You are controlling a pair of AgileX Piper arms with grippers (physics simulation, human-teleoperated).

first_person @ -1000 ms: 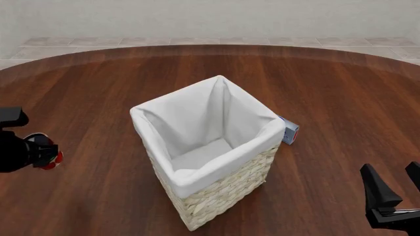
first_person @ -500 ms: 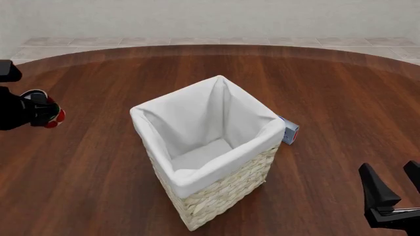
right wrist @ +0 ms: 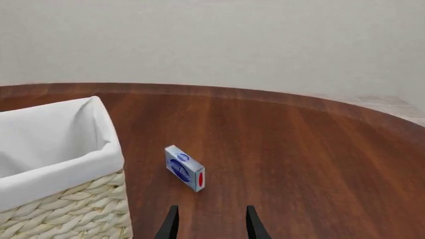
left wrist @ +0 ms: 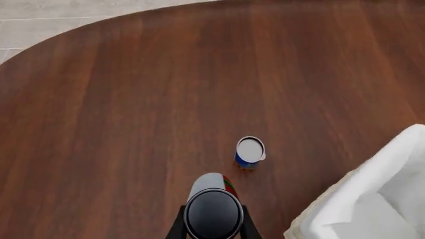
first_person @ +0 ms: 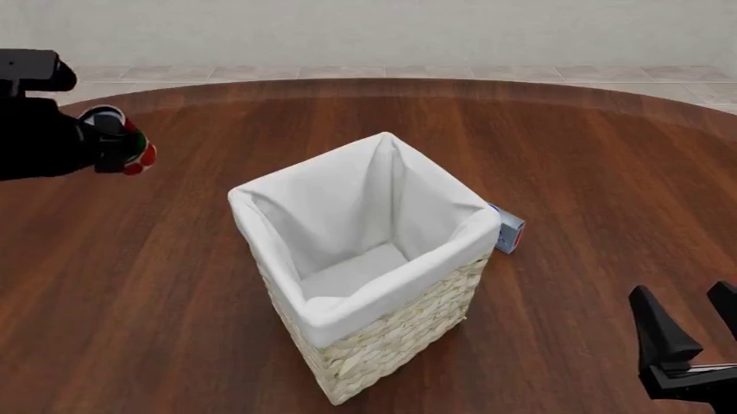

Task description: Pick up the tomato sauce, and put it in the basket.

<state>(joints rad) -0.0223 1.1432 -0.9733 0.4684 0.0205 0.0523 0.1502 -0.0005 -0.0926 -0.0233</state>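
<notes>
While the left pincer grips the tomato sauce up high, the right pincer sits apart beside the basket.

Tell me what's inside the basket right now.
Nothing shows inside the basket but its white cloth lining. The near wall hides part of the bottom. The tomato sauce is outside, held up by the left gripper.

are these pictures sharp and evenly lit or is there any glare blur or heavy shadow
Front view: sharp, flat even light, soft sheen on the table, only gentle shading inside the basket. Left wrist view: crisp, the held tomato sauce and a small can casting almost no shadow. Right wrist view: clear, the small box readable, no glare.
</notes>
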